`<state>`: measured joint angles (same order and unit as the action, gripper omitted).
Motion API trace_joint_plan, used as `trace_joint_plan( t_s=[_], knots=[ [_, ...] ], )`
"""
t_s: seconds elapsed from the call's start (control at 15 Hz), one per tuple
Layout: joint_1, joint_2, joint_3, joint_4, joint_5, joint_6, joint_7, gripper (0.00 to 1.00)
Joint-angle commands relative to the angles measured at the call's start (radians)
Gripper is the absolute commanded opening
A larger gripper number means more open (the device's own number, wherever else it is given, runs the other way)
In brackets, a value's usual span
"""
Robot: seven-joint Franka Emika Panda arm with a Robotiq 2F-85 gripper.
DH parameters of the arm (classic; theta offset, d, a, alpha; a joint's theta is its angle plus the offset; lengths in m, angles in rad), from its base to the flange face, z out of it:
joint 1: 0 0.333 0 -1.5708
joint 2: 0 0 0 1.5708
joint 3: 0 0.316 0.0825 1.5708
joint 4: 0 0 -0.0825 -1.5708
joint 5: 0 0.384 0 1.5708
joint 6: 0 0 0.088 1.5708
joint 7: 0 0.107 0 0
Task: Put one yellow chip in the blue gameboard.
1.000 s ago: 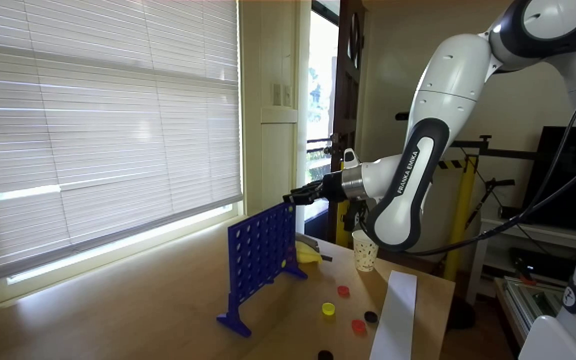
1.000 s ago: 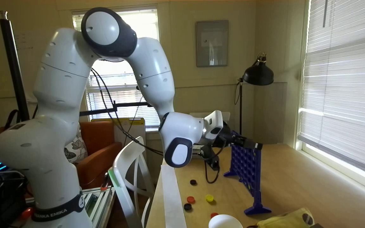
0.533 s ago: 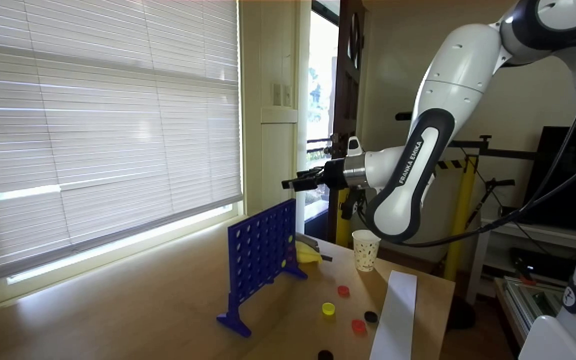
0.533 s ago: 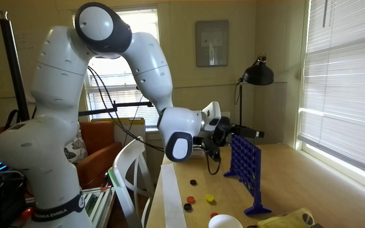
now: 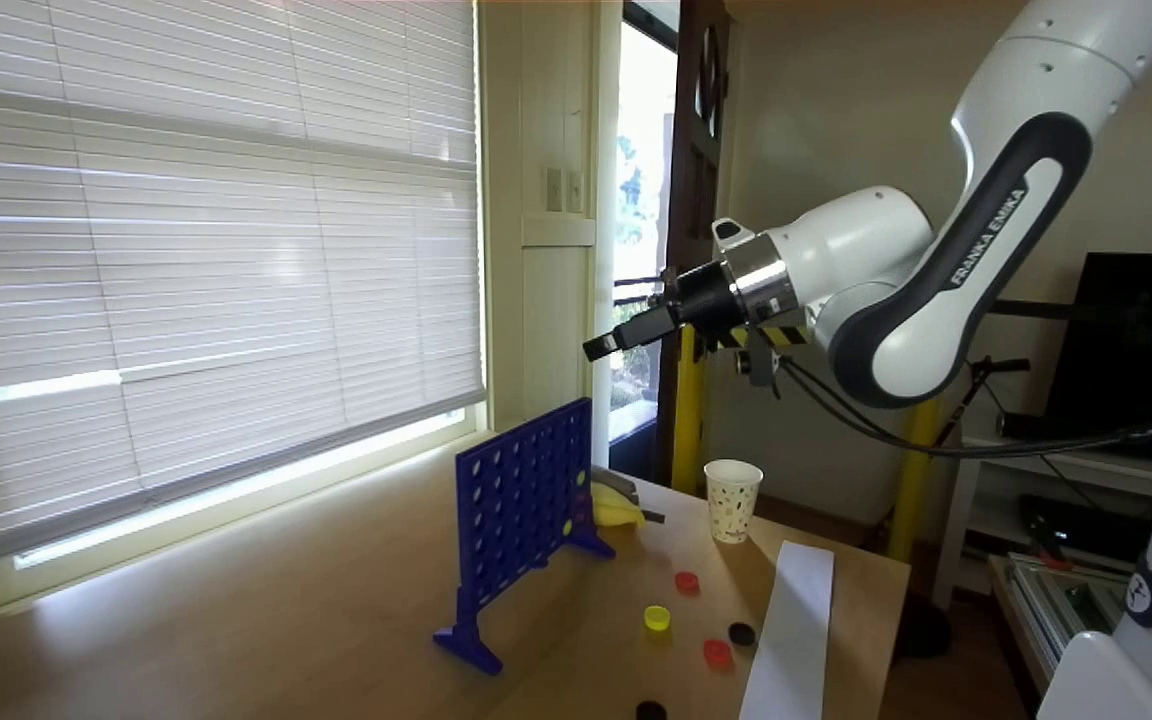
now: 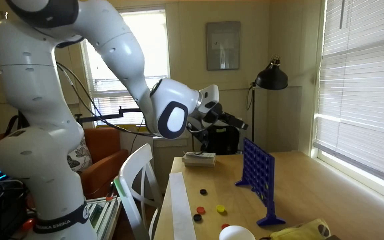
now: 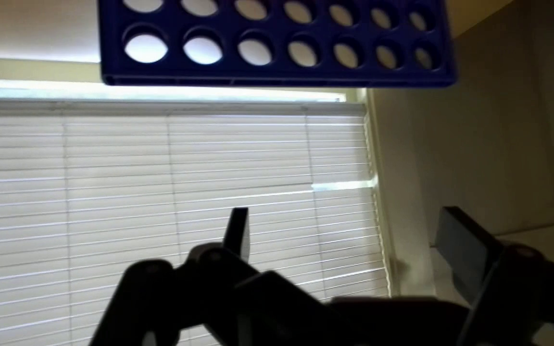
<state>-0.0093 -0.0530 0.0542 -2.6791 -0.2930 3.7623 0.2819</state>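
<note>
Blue gameboard [image 5: 526, 495], one; right of it, in an exterior view, lie one loose yellow chip [image 5: 656, 618], two red chips [image 5: 717, 654], two black chips [image 5: 741, 634]; one paper cup [image 5: 733, 505] beyond. Gripper [image 7: 346, 214] empty, spread wide.

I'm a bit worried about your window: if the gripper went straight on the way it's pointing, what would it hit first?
Probably the window blinds: the gripper seems aimed over the blue gameboard, though depth is hard to judge.
</note>
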Motion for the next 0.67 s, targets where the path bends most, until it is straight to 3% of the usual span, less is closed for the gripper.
trace_joint_plan(
  t_s=[0.0,0.27,0.47,0.53,0.6],
  knots=[
    [0.145,-0.206,-0.124,-0.115,-0.266,-0.163,0.273,1.00],
    [0.467,-0.203,-0.442,-0.082,-0.597,-0.254,0.586,1.00],
    [0.664,-0.195,-0.691,-0.081,-0.840,-0.332,0.820,1.00],
    [0.573,-0.188,-0.572,-0.081,-0.720,-0.287,0.696,1.00],
    [0.621,-0.186,-0.634,-0.081,-0.774,-0.306,0.749,1.00]
  ],
)
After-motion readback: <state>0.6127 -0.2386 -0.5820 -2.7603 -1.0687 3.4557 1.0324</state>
